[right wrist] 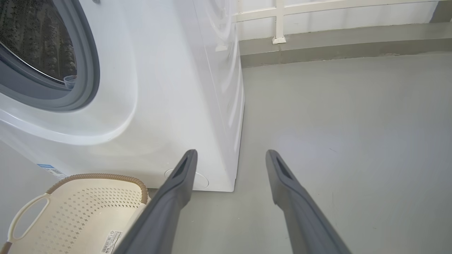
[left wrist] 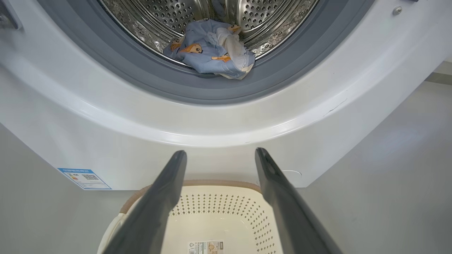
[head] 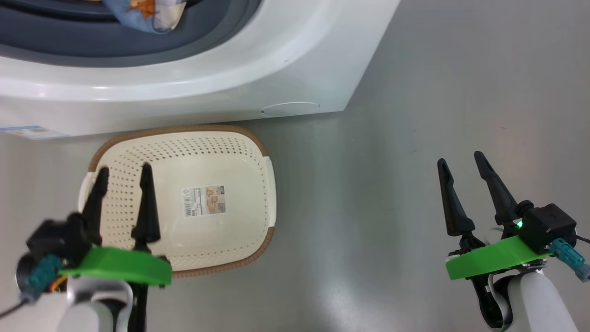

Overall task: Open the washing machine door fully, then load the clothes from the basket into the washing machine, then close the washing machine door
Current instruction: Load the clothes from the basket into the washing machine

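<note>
The clothes (left wrist: 210, 48), light blue with orange figures, lie at the drum's front lip on the grey rubber ring (left wrist: 219, 90) of the white washing machine (left wrist: 226, 116); a corner of the clothes (head: 147, 14) shows at the head view's top. The cream basket (head: 221, 157) stands bare on the floor before the machine, label on its bottom. My left gripper (head: 123, 171) hovers open over the basket's left part, nothing between its fingers. My right gripper (head: 461, 160) hangs open above bare floor to the right. The washing machine door is out of view.
Grey floor (head: 392, 184) spreads to the right of the machine and basket. A low wall with a white rail (right wrist: 317, 10) runs along the far side. A blue sticker (left wrist: 84, 178) marks the machine's lower left corner.
</note>
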You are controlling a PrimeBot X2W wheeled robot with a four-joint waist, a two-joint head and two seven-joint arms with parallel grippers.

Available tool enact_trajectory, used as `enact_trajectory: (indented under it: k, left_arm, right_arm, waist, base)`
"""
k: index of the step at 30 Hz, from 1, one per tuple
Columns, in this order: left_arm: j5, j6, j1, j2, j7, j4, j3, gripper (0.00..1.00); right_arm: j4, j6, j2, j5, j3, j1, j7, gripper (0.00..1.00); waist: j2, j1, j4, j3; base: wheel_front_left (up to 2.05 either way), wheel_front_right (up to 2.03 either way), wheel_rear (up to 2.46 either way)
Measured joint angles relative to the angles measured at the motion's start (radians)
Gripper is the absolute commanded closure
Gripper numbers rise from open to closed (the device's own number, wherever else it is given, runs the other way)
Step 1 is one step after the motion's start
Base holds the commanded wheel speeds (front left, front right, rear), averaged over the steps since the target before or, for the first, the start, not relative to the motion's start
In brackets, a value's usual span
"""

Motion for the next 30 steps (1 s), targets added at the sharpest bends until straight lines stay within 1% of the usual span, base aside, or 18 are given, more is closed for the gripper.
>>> enact_trajectory:
  k: [3, 5, 7, 13, 19, 22, 24, 27, 30]
  left_arm:
    - [-0.003, 0.000, -0.064, 0.004, 0.011, 0.027, -0.002, 0.00]
    - [0.000, 0.000, -0.113, 0.017, 0.025, 0.048, 0.000, 0.00]
    - [0.002, 0.008, -0.169, 0.026, 0.036, 0.070, 0.005, 0.00]
    - [-0.016, 0.027, -0.372, 0.015, 0.071, 0.188, 0.012, 0.00]
    - [-0.048, 0.036, -0.569, 0.006, 0.128, 0.400, 0.023, 0.00]
    - [-0.043, 0.046, -0.667, 0.010, 0.166, 0.528, 0.021, 0.00]
    - [-0.033, 0.061, -0.728, 0.025, 0.187, 0.615, 0.023, 0.00]
    - [-0.043, 0.075, -0.812, 0.031, 0.216, 0.740, 0.041, 0.00]
    - [-0.042, 0.084, -0.874, 0.044, 0.220, 0.849, 0.043, 0.00]
  right_arm:
    - [0.000, 0.000, 0.008, 0.000, 0.001, 0.000, 0.000, 0.00]
    - [0.001, 0.000, 0.009, 0.000, 0.001, 0.000, 0.000, 0.00]
    - [0.002, 0.000, 0.010, 0.000, 0.002, 0.000, 0.000, 0.00]
    - [0.003, 0.000, 0.014, 0.003, 0.011, 0.000, 0.000, 0.00]
    - [0.005, 0.000, 0.018, 0.009, 0.031, 0.000, 0.000, 0.00]
    - [0.007, 0.000, 0.018, 0.009, 0.037, 0.000, 0.000, 0.00]
    - [0.011, 0.000, 0.018, 0.009, 0.049, 0.000, 0.000, 0.00]
    - [0.013, 0.000, 0.020, 0.009, 0.063, 0.000, 0.000, 0.00]
    - [0.015, 0.000, 0.020, 0.010, 0.068, 0.004, 0.000, 0.00]
  waist:
    - [0.0000, -0.0001, -0.012, 0.004]
    - [0.0000, 0.0000, -0.020, 0.006]
    - [0.0000, 0.0000, -0.028, 0.006]
    - [0.0000, -0.0001, -0.052, 0.006]
    - [0.0000, -0.0001, -0.081, 0.008]
    - [0.0000, 0.0000, -0.091, 0.007]
    - [0.0000, 0.0000, -0.100, 0.006]
    - [0.0000, 0.0000, -0.115, 0.002]
    - [0.0000, 0.0000, -0.130, -0.004]
  base:
    - [0.00, 0.00, 0.00]
    - [0.00, 0.00, 0.00]
    - [0.00, 0.00, 0.00]
    - [0.00, 0.00, 0.00]
    - [0.00, 0.00, 0.00]
    - [0.00, 0.00, 0.00]
    - [0.00, 0.00, 0.00]
    - [0.00, 0.00, 0.00]
    - [0.00, 0.00, 0.00]
